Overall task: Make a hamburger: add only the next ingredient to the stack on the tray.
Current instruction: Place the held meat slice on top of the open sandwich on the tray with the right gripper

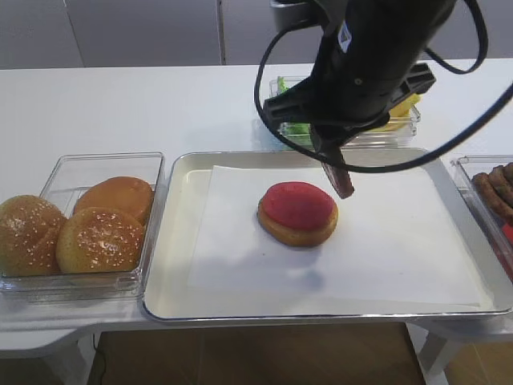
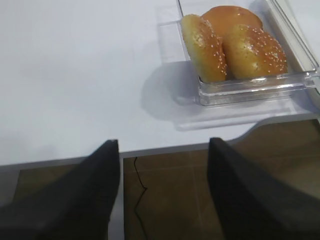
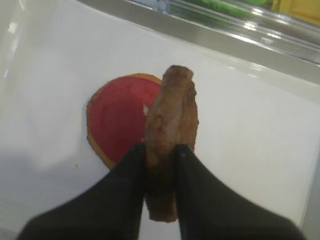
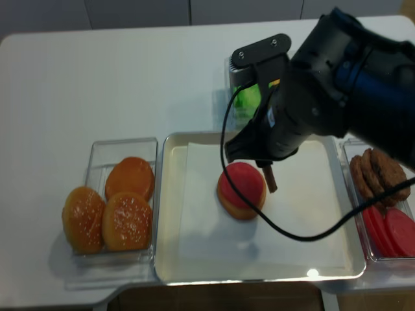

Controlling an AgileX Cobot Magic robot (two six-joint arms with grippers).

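Black jaws of the right gripper [image 3: 161, 152] are clamped on the patty [image 3: 170, 125], which hangs edge-on above the paper, just beside the stack [image 1: 297, 213]. That stack, bun base with a red slice [image 3: 120, 117] on top, sits mid-tray [image 1: 180, 241]. Released like this, the patty would likely land on its rim and roll or flop off the slice, so it needs tilting flat and centring first. Left gripper [image 2: 162, 192] hangs apart and empty, off the table [image 2: 75, 75] edge near the buns [image 2: 232, 42].
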